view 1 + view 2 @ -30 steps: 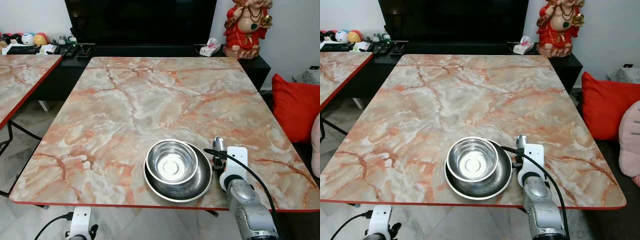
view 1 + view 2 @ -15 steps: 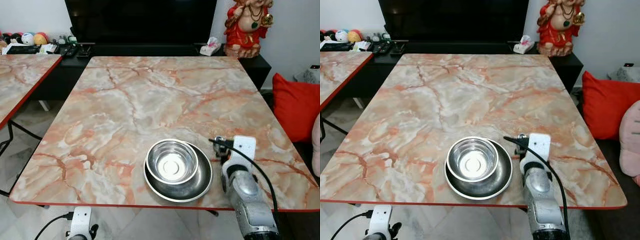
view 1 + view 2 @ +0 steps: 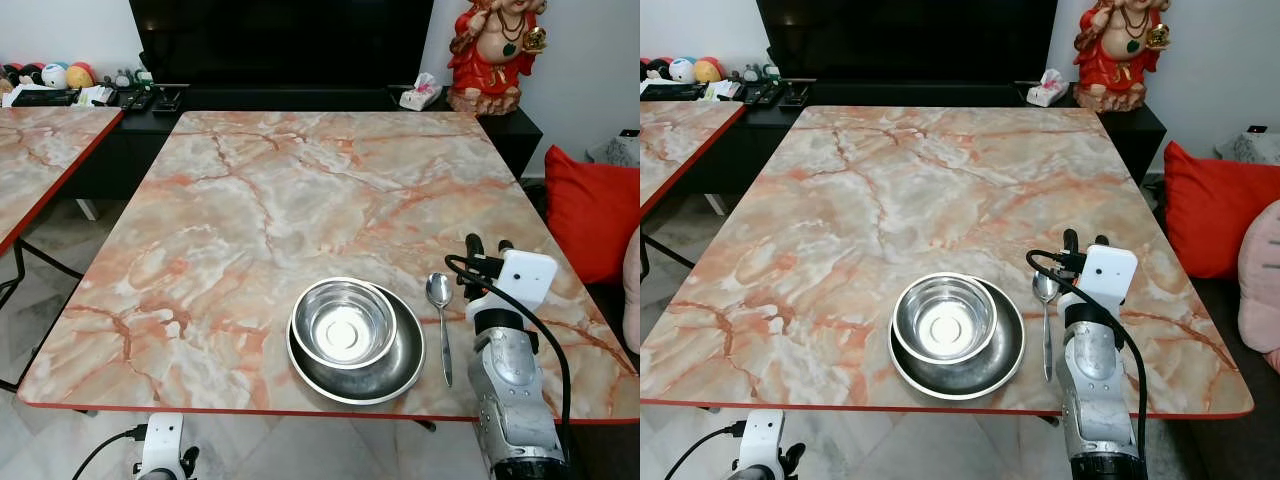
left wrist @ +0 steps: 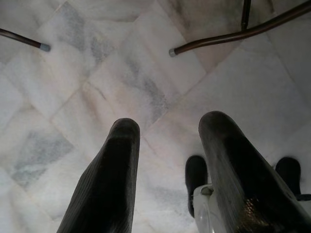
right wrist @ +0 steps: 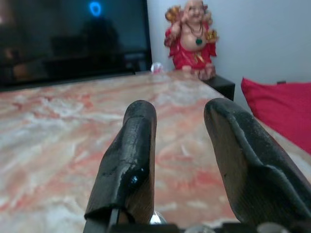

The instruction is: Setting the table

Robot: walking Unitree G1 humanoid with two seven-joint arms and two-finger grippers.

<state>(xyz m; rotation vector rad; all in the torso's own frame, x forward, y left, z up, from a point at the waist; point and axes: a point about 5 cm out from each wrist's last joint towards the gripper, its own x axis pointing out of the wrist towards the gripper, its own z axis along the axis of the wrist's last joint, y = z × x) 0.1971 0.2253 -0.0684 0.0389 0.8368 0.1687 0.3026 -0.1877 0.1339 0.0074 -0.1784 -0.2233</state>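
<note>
We note a marble-patterned surface (image 3: 300, 190) with a red edge. Near its front edge sits a steel bowl (image 3: 342, 324), nested inside a wider steel dish (image 3: 400, 368). A spoon (image 3: 440, 310) lies flat on the surface just beside the dish on its right, its bowl pointing away from us and its handle toward the front edge.

Our right tool (image 3: 487, 248) is above the surface just right of the spoon, apart from it. Its two black fingers (image 5: 131, 160) stand spread with a clear gap and nothing between them, pointing toward the far end of the surface.

Our left tool (image 4: 167, 170) hangs low, below the surface edge, over pale marble floor tiles (image 4: 87, 73). Its fingers are also parted and empty; thin metal legs (image 4: 233, 34) cross the floor near it.

At the far end we see a dark screen (image 3: 280, 40), a red figurine (image 3: 493, 55) on a black cabinet, and a red cushion (image 3: 590, 215) on the right. A second marble surface (image 3: 40, 160) stands to the left.
</note>
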